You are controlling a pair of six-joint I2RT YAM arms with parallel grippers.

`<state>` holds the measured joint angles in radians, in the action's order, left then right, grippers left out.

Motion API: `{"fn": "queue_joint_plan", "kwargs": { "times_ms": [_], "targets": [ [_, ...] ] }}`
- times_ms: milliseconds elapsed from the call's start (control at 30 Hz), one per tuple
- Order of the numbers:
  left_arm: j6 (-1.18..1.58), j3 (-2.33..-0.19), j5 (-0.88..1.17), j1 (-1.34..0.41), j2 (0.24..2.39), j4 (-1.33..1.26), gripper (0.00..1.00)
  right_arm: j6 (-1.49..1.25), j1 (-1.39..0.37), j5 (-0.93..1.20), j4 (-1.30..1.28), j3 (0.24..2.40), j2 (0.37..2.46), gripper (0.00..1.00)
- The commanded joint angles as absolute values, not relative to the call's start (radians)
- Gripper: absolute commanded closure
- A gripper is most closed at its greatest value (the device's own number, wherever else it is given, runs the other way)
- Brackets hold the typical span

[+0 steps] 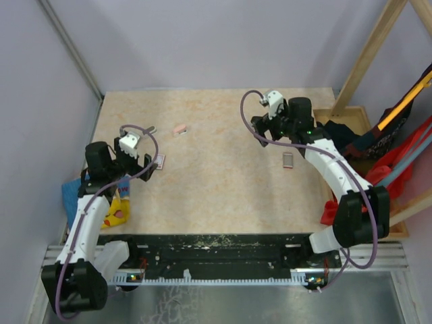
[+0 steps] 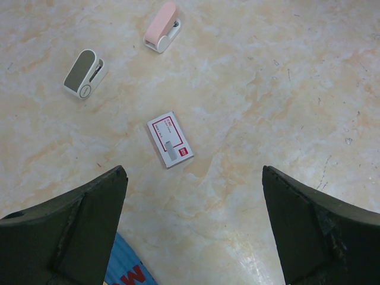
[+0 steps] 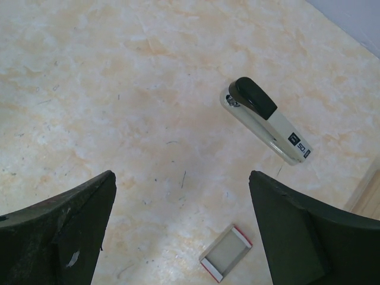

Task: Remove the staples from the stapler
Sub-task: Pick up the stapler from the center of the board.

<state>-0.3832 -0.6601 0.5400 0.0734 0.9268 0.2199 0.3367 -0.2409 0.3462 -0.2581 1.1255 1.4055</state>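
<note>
Right wrist: slim stapler, blk top, cream base, marbled table

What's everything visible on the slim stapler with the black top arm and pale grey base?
The slim stapler has a glossy black arm, plastic-looking, covering about half of a pale grey base; the bare half carries a small black label. It looks closed, lying diagonal in the right wrist view on the marbled beige tabletop. Nothing else touches it.
</note>
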Motion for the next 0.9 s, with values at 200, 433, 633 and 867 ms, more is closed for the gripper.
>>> {"fn": "queue_joint_plan", "kwargs": {
  "times_ms": [200,433,633,867],
  "targets": [
    [-0.410,-0.692,0.569,0.073,0.892,0.243,0.00,0.353,-0.263,0.269,-0.278,1.294,1.526,0.07],
    [-0.415,-0.693,0.575,0.073,0.925,0.244,0.00,0.283,-0.275,0.160,-0.246,1.282,1.570,0.07],
    [-0.405,-0.702,0.529,0.072,0.965,0.234,0.00,0.276,-0.286,0.122,-0.246,1.263,1.592,0.07],
    [-0.393,-0.719,0.480,0.073,1.021,0.238,0.00,0.278,-0.290,0.114,-0.253,1.246,1.604,0.07]
  ]
}}
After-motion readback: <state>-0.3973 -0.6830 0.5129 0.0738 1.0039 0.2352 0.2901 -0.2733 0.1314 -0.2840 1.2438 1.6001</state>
